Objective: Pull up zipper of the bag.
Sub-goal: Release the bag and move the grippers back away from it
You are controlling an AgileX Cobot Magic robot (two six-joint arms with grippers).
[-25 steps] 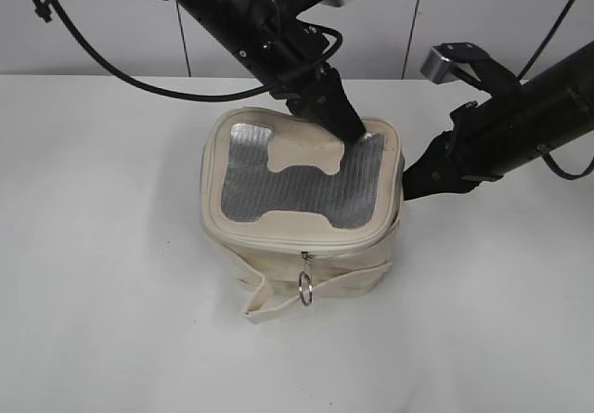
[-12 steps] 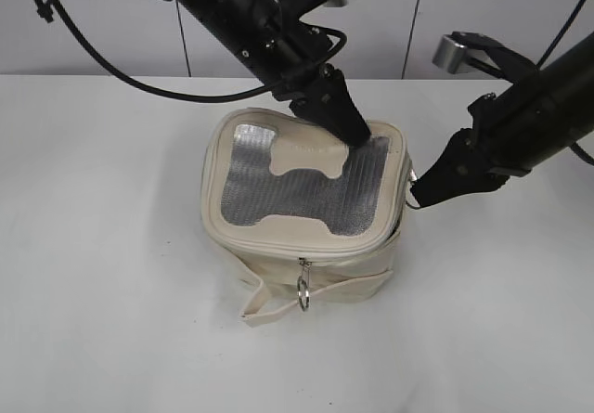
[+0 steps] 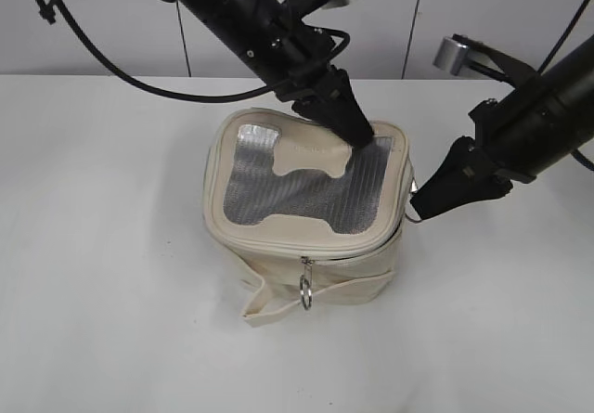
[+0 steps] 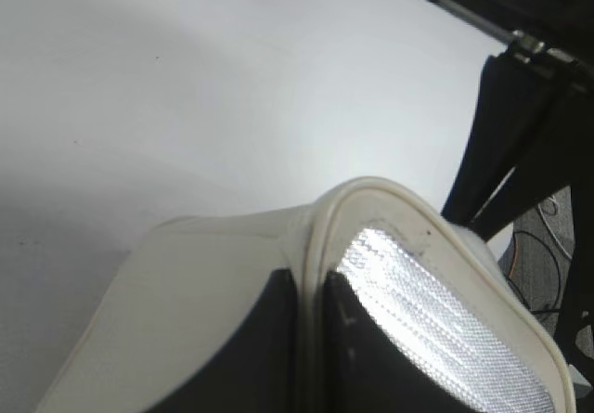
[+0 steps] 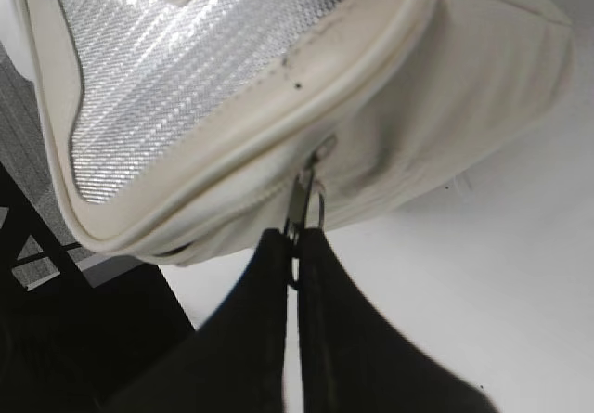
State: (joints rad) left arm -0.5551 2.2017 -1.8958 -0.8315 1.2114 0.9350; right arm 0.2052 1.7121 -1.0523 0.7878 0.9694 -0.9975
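Observation:
The cream bag (image 3: 278,260) stands mid-table, with a grey mesh lid (image 3: 269,190) and a bone-shaped patch (image 3: 311,158). My left gripper (image 3: 360,135) is shut on the lid rim at the bag's far edge; in the left wrist view its jaws (image 4: 311,292) pinch the rim (image 4: 367,190) beside the mesh. My right gripper (image 3: 418,207) is at the bag's right side, shut on a silver zipper pull (image 5: 302,195) on the zipper track (image 5: 213,218). A second pull with a ring (image 3: 304,289) hangs at the front of the zipper (image 3: 325,249).
The flat cream strap (image 3: 339,290) runs across the bag's front and folds out at the lower left (image 3: 255,306). The white table (image 3: 111,274) surrounds the bag. The right arm (image 4: 520,135) shows in the left wrist view.
My right gripper has drawn back to the right and slightly down with the pull in it. The bag has turned a little. The left gripper keeps its hold on the rim.

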